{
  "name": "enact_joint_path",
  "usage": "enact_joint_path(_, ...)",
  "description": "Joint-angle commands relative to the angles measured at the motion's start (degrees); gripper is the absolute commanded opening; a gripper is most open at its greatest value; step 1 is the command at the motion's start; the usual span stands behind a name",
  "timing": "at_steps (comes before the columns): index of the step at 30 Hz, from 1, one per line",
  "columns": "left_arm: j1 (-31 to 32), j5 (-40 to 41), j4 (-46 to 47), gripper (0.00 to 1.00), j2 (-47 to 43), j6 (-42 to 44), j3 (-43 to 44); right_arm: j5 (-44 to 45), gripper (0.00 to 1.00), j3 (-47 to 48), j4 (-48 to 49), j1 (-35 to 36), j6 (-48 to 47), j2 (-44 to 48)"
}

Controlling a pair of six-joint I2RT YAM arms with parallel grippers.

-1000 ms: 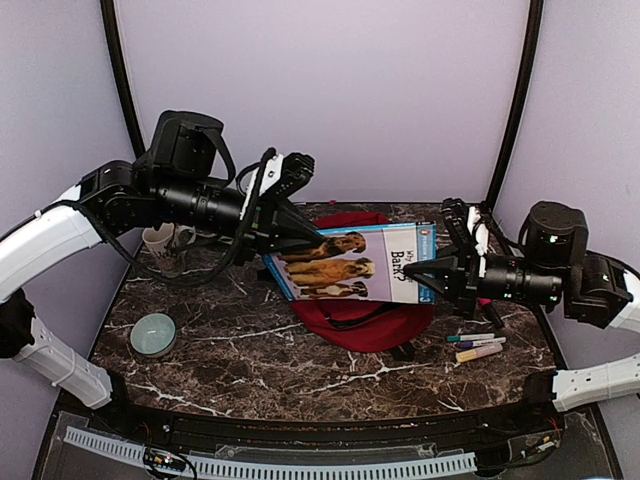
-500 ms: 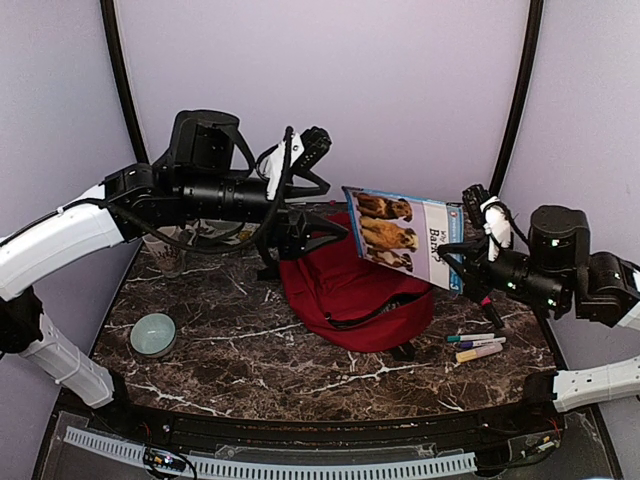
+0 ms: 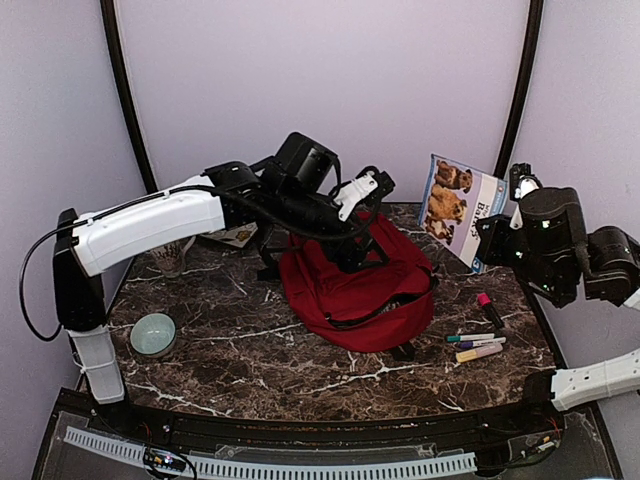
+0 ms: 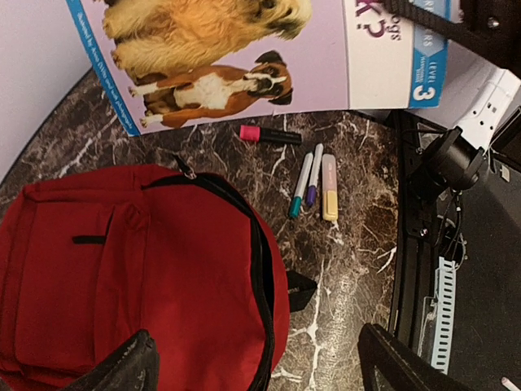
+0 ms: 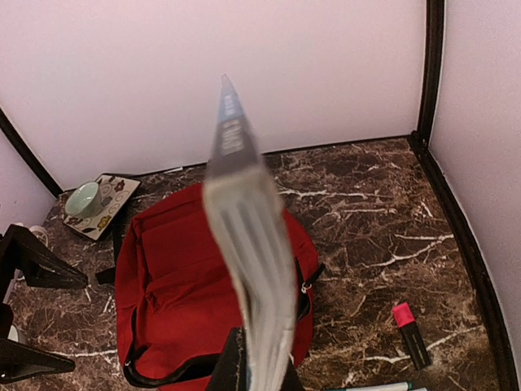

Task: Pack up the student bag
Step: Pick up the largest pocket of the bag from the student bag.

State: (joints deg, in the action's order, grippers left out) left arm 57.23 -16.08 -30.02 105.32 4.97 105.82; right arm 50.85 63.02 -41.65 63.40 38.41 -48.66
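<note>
The book (image 3: 458,205) has swung up from over the student bag (image 3: 350,290) and now stands upright at upper right. The left gripper (image 3: 375,185) reaches over the bag at centre frame, spread wide and empty. The right gripper (image 3: 487,243) pinches the book's right-hand edge, and the cover reads "LEVEL 3".

The dark marble table (image 3: 250,355) carries the red student bag (image 3: 350,290), a pink-capped marker (image 3: 489,309) and three pens (image 3: 480,344) at right, and a teal bowl (image 3: 153,333) at left.

My right fingers (image 3: 487,243) grip a thin book with dogs on its cover (image 3: 455,203), upright, clear of the dark marble tabletop (image 3: 250,350). My left fingers (image 3: 380,183) hang above the large soft red fabric backpack (image 3: 350,290).
</note>
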Motion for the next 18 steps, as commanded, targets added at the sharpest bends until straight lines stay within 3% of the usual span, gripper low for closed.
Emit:
enact_joint_path(1,-0.19,-1.76,-7.74,0.87,4.19,-3.16,5.51,4.63,0.00,1.64,-10.09,-0.20,15.58,0.21)
enact_joint_path(10,0.06,-0.26,-9.85,0.69,13.65,-8.65,10.34,1.15,0.00,-3.90,-10.06,-0.20,24.14,7.19)
enact_joint_path(18,0.95,1.46,-6.77,0.65,17.72,-11.68,10.07,0.46,0.00,-4.31,-15.47,-0.21,28.16,8.83)
